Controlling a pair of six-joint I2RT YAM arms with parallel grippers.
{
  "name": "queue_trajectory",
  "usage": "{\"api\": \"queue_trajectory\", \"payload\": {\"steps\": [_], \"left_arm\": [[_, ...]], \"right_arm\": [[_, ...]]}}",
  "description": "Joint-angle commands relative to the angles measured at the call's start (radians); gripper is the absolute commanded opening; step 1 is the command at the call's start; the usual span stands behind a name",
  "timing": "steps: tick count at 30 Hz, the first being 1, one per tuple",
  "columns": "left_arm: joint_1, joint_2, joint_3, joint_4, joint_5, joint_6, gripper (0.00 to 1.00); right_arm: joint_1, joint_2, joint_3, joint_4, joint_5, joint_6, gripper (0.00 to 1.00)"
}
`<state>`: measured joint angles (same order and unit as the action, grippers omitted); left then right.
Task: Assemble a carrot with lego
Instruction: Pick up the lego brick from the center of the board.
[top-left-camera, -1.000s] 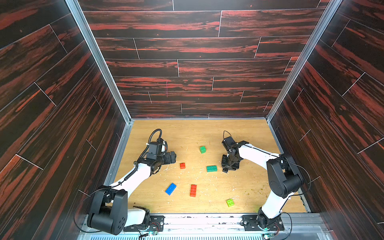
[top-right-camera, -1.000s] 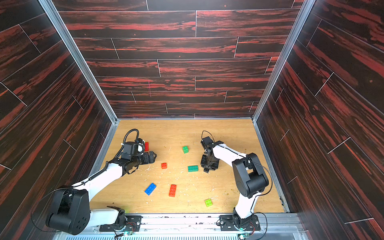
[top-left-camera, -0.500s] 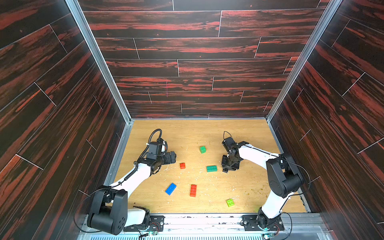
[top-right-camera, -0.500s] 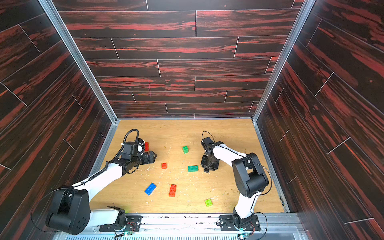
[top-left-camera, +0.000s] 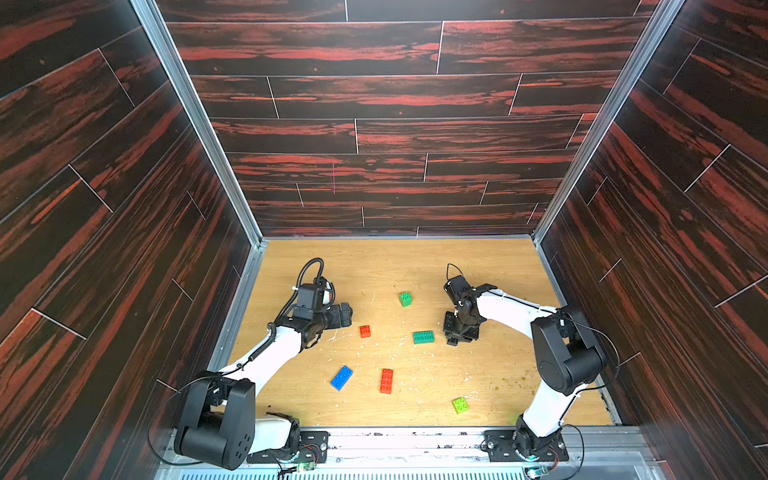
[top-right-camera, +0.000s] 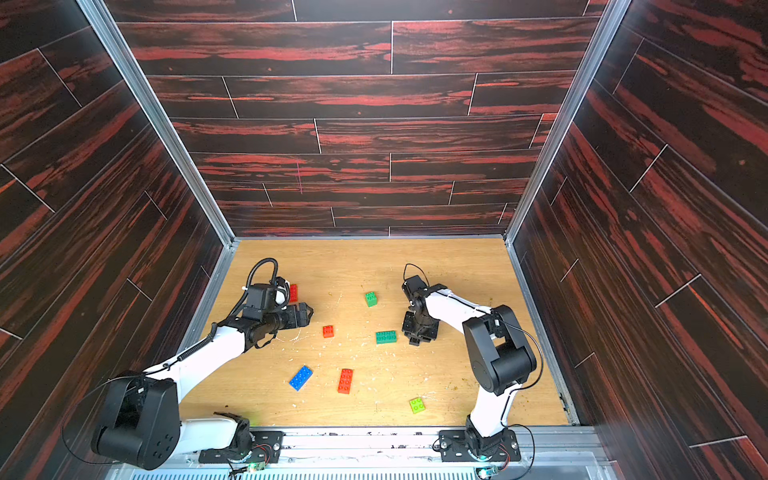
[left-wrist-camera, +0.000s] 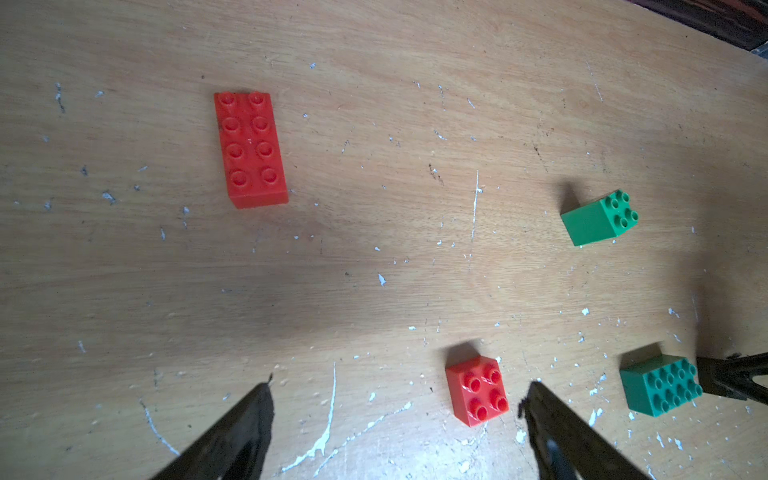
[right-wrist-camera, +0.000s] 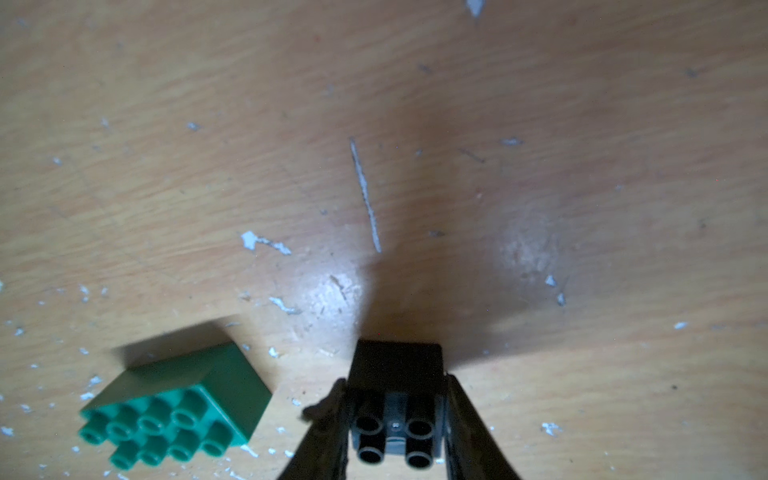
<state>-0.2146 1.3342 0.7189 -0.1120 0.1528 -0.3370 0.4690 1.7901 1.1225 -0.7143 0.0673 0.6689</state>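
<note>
Right gripper (right-wrist-camera: 395, 390) was clamped on the black brick (right-wrist-camera: 395, 365), just beside the teal brick (right-wrist-camera: 183, 399) but not touching it. Left gripper (left-wrist-camera: 401, 388) hung with its jaws wide apart, well off on the teal brick's other side. Blue brick (top-left-camera: 341, 377) and a long red brick (top-left-camera: 386, 380) lay nearer the bases than the teal brick. On the table beyond and below the left fingers, touching neither, sat the small red brick (left-wrist-camera: 477, 390). Green brick (top-left-camera: 405, 299) lay behind the teal brick, and lime brick (top-left-camera: 460, 405) lay in front.
</note>
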Motion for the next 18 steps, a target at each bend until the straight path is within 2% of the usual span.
{"api": "queue_trajectory", "payload": {"steps": [1, 7, 13, 18], "left_arm": [[-0.003, -0.017, -0.012, -0.002, -0.011, -0.004, 0.95], [-0.004, -0.022, -0.015, 0.0, -0.012, -0.006, 0.95], [-0.003, -0.023, -0.016, 0.003, -0.012, -0.01, 0.95], [-0.004, -0.033, -0.021, 0.002, -0.014, -0.013, 0.95]], "right_arm": [[-0.003, 0.049, 0.002, -0.009, 0.019, -0.023, 0.36], [-0.003, 0.045, -0.005, -0.005, 0.026, -0.033, 0.35], [-0.002, 0.048, -0.007, 0.002, 0.027, -0.054, 0.2], [0.006, 0.024, 0.004, 0.004, 0.024, -0.091, 0.16]]}}
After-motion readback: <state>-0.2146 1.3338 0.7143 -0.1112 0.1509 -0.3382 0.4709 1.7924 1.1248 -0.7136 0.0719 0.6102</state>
